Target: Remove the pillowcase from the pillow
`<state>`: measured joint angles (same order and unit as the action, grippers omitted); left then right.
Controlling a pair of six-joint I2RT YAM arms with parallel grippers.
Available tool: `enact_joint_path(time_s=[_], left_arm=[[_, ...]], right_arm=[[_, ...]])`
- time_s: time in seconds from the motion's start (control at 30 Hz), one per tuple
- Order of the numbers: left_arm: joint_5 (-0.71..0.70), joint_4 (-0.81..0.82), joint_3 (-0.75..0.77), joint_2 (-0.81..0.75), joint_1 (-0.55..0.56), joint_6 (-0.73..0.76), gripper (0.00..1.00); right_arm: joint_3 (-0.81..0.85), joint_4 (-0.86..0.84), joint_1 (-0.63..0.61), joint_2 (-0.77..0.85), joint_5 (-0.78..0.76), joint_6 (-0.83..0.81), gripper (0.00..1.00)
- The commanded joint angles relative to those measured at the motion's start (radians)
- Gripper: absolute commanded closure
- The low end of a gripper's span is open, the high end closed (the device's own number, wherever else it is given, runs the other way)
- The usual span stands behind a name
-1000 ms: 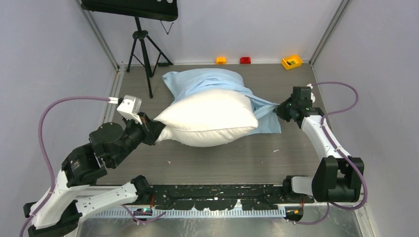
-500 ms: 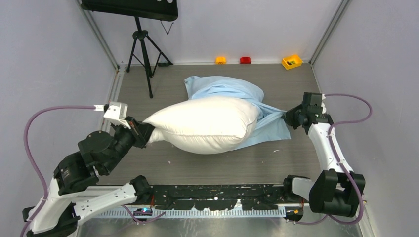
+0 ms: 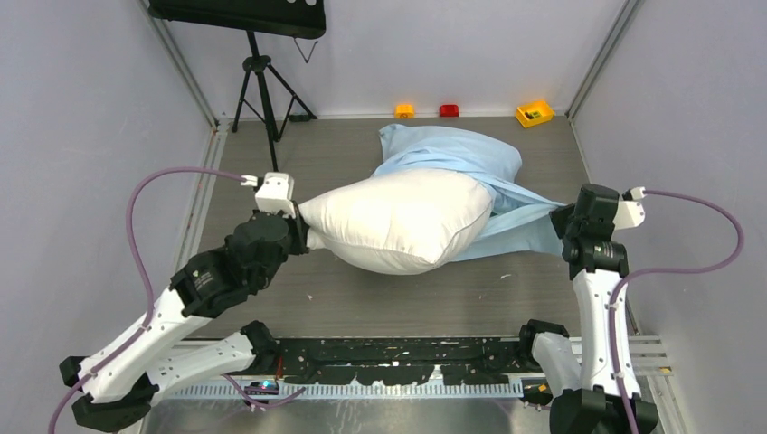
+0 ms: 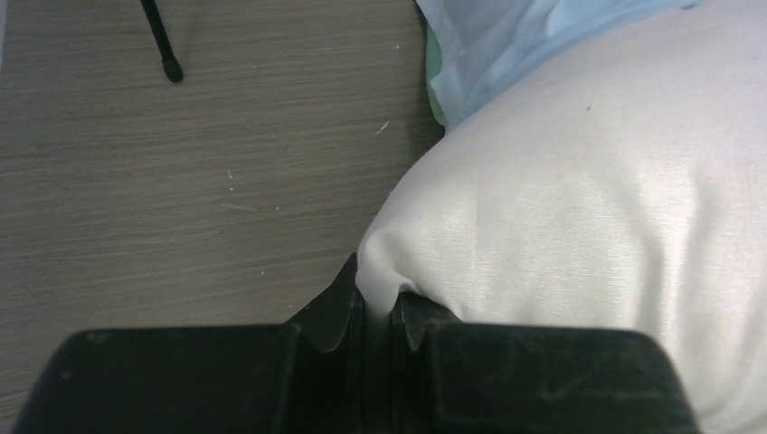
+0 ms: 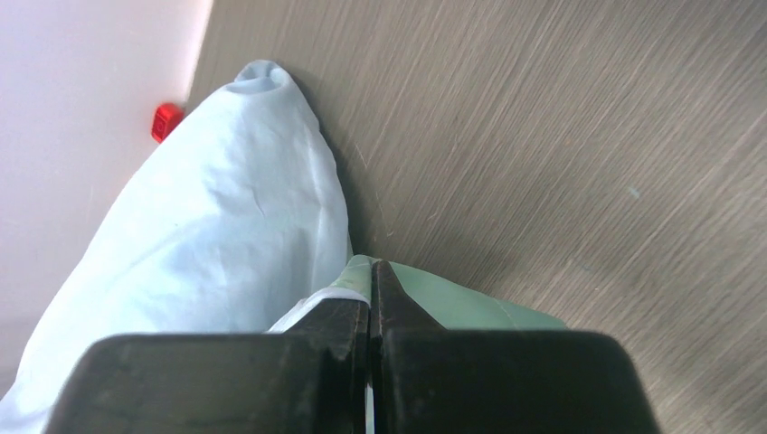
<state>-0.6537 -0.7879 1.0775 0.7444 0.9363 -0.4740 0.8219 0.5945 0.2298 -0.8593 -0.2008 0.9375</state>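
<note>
The white pillow lies mid-table, most of it bare. The light-blue pillowcase covers only its far right end and stretches toward the right. My left gripper is shut on the pillow's left corner; the wrist view shows the white corner pinched between the black fingers. My right gripper is shut on the pillowcase's edge; its wrist view shows the mint-green edge clamped in the jaws and the blue cloth running away from them.
A black tripod stands at the back left. Small orange, red and yellow items sit along the back wall. The table floor is grey wood grain, walled on both sides.
Both grippers and the whole bundle have shifted to the right. The right gripper has pulled the pillowcase farther right, and about as much of the white pillow is bare as before.
</note>
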Motion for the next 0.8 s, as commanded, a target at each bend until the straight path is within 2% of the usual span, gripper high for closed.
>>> enact_joint_path(time_s=[0.0,0.17,0.3,0.43,0.53,0.63,0.7,0.77], left_arm=[[-0.067,0.077,0.042,0.0,-0.145,0.005,1.0],[0.178,0.093,0.076,0.075,-0.392,0.011,1.0],[0.404,0.082,0.137,0.145,-0.685,-0.011,1.0],[0.571,0.091,0.179,0.173,-0.974,-0.083,1.0],[0.756,0.131,0.164,0.203,-1.171,-0.186,1.0],[0.921,0.225,0.086,0.243,-1.269,-0.299,1.0],[0.93,0.256,0.045,0.256,-1.294,-0.342,1.0],[0.863,0.258,0.019,0.247,-1.316,-0.345,1.0]], right_arm=[[0.034,-0.04,0.034,0.088,-0.283,-0.025,1.0],[-0.007,-0.058,0.034,0.132,-0.253,-0.005,1.0],[-0.038,-0.073,0.035,0.137,-0.215,0.011,1.0],[-0.028,-0.054,0.035,0.13,-0.266,0.015,1.0],[-0.001,0.002,0.034,0.114,-0.351,0.058,1.0],[0.013,0.015,0.035,0.102,-0.38,0.076,1.0],[0.017,0.013,0.035,0.097,-0.393,0.079,1.0],[0.023,0.01,0.035,0.092,-0.424,0.077,1.0]])
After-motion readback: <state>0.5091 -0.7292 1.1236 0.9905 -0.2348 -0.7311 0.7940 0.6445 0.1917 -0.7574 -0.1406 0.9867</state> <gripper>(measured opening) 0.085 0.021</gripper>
